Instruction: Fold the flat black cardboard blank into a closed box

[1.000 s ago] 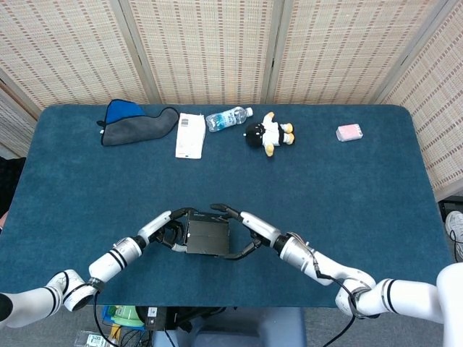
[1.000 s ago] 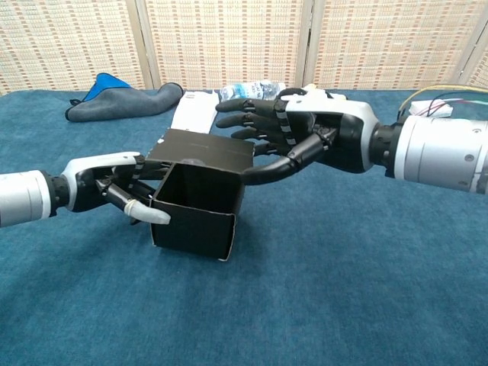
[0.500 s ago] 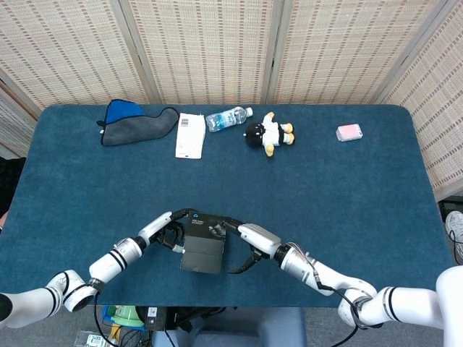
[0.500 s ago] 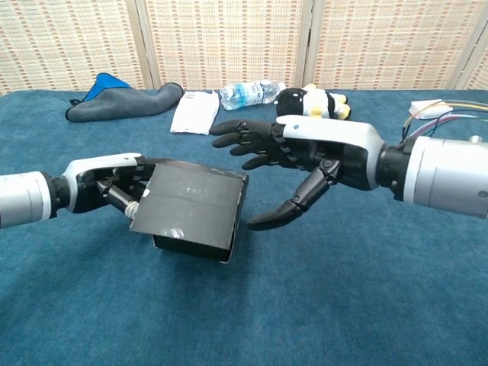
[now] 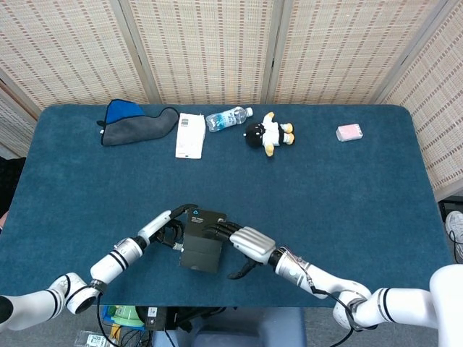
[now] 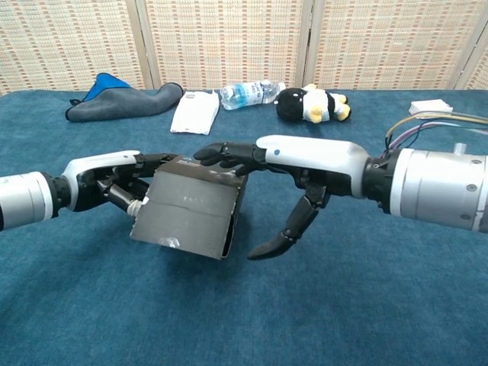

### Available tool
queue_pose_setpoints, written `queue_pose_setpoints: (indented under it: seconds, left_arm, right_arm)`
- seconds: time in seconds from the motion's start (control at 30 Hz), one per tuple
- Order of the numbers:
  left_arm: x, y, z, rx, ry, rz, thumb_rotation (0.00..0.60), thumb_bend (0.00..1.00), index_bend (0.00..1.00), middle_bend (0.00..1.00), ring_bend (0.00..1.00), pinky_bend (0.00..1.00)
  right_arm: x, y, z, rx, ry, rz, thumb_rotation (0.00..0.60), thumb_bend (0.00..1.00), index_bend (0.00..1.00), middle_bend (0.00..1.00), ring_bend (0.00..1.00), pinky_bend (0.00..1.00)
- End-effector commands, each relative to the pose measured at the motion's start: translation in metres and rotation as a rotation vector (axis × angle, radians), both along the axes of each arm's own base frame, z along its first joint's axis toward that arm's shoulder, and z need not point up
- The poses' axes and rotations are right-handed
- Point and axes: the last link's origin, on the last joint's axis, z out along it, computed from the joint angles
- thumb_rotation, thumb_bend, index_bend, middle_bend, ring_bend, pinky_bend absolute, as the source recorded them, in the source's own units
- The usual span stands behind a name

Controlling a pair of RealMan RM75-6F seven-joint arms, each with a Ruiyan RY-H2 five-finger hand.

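Observation:
The black cardboard box sits near the table's front edge, its front flap folded down over the opening and tilted toward the chest camera; it also shows in the head view as the box. My left hand grips the box's left side, fingers curled at its edge, and appears in the head view as the left hand. My right hand reaches in from the right. Its fingers lie on the box's top rear edge, while the thumb hangs free beside the right wall. In the head view the right hand overlaps the box's right side.
Along the far edge lie a grey and blue cloth, a white packet, a water bottle, a plush toy and a small pink object. Blue table cloth stretches between them and the box.
The box's front flap has come down over the open side. My right hand has moved left and lowered its fingers onto the box top. The left hand has kept its hold.

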Motion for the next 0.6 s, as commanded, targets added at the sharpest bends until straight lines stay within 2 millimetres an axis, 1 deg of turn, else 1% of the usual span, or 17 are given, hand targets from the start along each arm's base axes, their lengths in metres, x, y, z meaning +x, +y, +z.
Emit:
queue_pose_setpoints:
  seconds: [0.03, 0.3, 0.5, 0.6]
  left_arm:
    - [0.003, -0.002, -0.003, 0.025, -0.003, 0.032, 0.6, 0.23, 0.09, 0.15, 0.61, 0.67]
    - [0.013, -0.003, -0.009, 0.094, -0.003, 0.117, 0.6, 0.23, 0.1, 0.15, 0.61, 0.67]
    - [0.02, -0.007, -0.013, 0.122, 0.008, 0.156, 0.6, 0.23, 0.1, 0.15, 0.61, 0.67]
    - [0.026, -0.011, -0.013, 0.126, 0.014, 0.159, 0.6, 0.23, 0.05, 0.13, 0.61, 0.67]
  right_arm:
    - [0.007, -0.004, 0.003, -0.004, 0.0, -0.013, 0.6, 0.14, 0.0, 0.02, 0.0, 0.04]
    - [0.014, -0.015, 0.006, -0.064, 0.001, -0.047, 0.6, 0.13, 0.0, 0.06, 0.0, 0.04]
    - [0.023, -0.022, 0.007, -0.106, 0.001, -0.068, 0.6, 0.12, 0.0, 0.1, 0.03, 0.1]
    - [0.027, -0.026, 0.007, -0.116, 0.008, -0.084, 0.6, 0.12, 0.0, 0.11, 0.03, 0.11]
